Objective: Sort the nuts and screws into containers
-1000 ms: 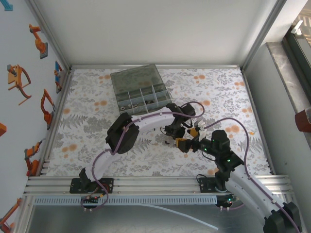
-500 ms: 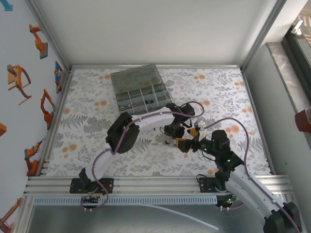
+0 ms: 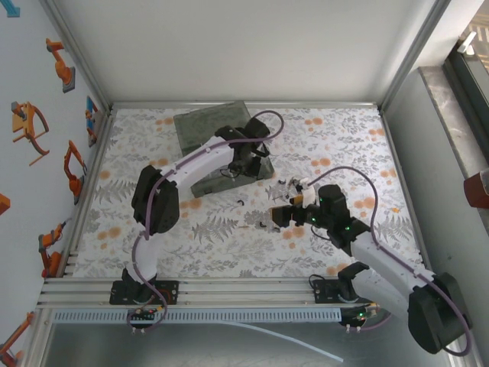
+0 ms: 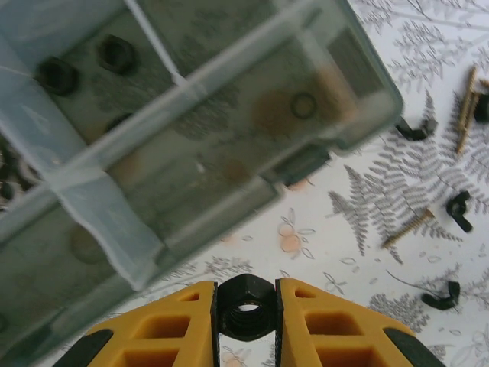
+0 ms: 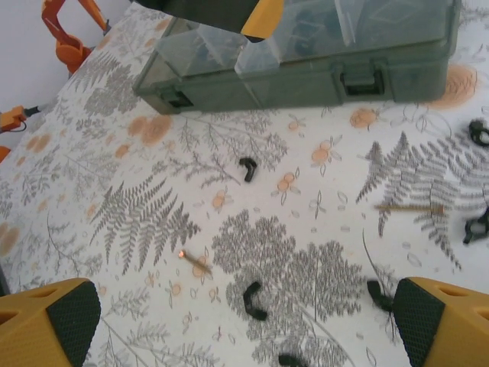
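Clamped on a black nut [image 4: 246, 304], the left pincer [image 4: 246, 310] is now brought from the open surface [image 3: 214, 229] over the organiser box [image 4: 359, 122] — a drop is judged next — while the right pincer [image 5: 244, 325] is held apart above loose screws [image 5: 193, 263].

Shows the end effector [image 5: 244, 325] spread wide above the fern-print table [image 5: 114, 191], with dark curved pieces [image 5: 247, 168] and a brass screw [image 5: 195, 262] scattered before the organiser box [image 5: 306, 73].

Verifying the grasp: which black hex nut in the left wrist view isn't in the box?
The hex nut clamped in the left gripper; the other black nuts sit inside an organiser box compartment.
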Robot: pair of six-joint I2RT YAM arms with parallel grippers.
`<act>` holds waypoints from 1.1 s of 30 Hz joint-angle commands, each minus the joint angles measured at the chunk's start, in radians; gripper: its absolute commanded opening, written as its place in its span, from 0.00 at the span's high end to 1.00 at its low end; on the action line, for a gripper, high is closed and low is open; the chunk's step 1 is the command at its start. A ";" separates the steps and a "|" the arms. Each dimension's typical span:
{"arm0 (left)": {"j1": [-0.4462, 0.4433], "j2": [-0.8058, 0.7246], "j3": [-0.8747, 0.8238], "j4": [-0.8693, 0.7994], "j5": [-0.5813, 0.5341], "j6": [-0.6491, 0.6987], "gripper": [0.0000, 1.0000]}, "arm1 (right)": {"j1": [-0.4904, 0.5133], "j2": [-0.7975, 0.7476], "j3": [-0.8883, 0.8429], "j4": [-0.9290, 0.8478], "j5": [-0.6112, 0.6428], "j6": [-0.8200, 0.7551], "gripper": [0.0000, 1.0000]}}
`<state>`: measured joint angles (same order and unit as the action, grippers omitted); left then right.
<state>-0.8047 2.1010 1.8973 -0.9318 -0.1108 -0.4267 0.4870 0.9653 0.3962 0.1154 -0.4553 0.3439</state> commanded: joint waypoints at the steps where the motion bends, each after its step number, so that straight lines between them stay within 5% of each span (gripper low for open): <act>1: 0.056 -0.014 0.011 0.011 -0.038 0.052 0.84 | 0.004 0.100 0.092 0.069 -0.022 -0.019 0.01; 7: 0.118 0.056 0.076 0.028 -0.036 0.062 0.84 | 0.004 0.206 0.089 0.182 -0.010 -0.073 0.01; 25: 0.150 0.229 0.254 0.016 -0.095 0.065 0.69 | -0.082 0.110 -0.019 0.253 0.004 0.014 0.00; 30: 0.087 0.168 0.226 0.059 -0.090 0.115 0.68 | -0.103 0.059 -0.049 0.246 0.044 0.028 0.00; 33: 0.023 0.145 0.207 0.115 0.023 0.178 0.65 | -0.144 0.000 -0.086 0.240 0.064 0.060 0.00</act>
<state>-0.7113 2.3245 2.1120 -0.8654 -0.1741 -0.3244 0.3729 1.0122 0.3359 0.3321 -0.4240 0.3660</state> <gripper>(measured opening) 0.348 0.995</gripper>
